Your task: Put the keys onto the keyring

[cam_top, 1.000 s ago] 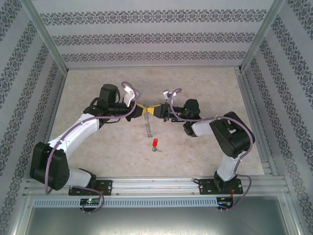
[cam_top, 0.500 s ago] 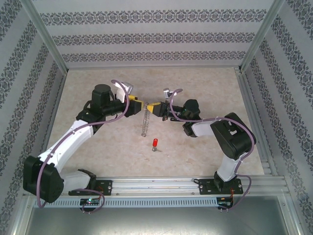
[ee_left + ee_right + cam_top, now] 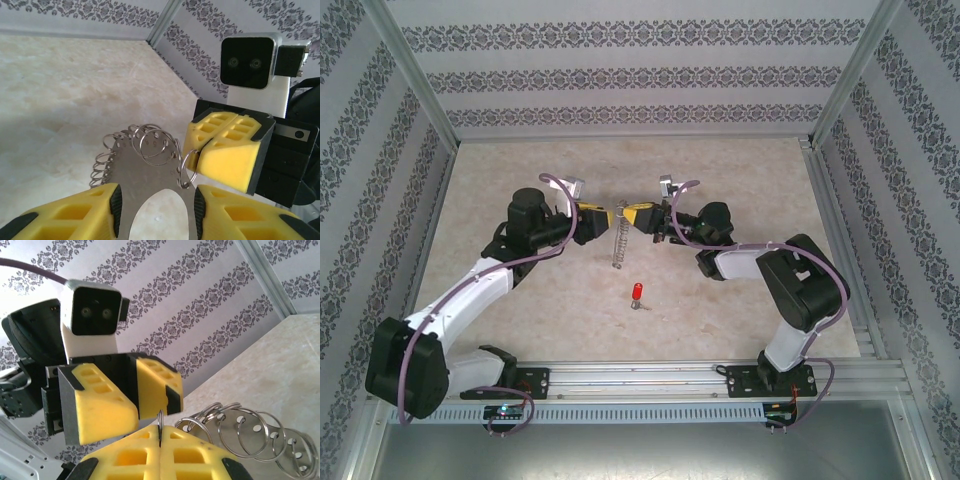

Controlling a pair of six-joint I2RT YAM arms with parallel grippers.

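At the centre of the table (image 3: 520,160), slightly toward 12 o'clock, the two grippers face each other tip to tip, a small gap between them.

Right gripper (image 3: 638,216), entering from 3 o'clock: jaws fully closed. Its yellow pads (image 3: 130,457) are pressed flat together, with one thin wire ring of the keyring (image 3: 616,243) pinched in the seam between them.

Left gripper (image 3: 602,215), entering from 9 o'clock: jaws partly apart, with a moderate gap. In the left wrist view its yellow fingers (image 3: 65,212) sit on either side of the keyring's flat grey plate, which lies across the gap. Whether the pads bear on the plate's edges cannot be told.

Keyring: off the table, hanging from the right gripper's pinch and trailing toward 7 o'clock beneath the left gripper's tips. A row of small silver split rings runs along the plate's edge, and the plate has a rounded opening in it.

Key (image 3: 636,292): red head, short silver end. It lies loose on the table at 6 o'clock from the keyring, apart from it and from both grippers.

Each wrist carries a white camera housing (image 3: 248,62) with a black face and two lenses.
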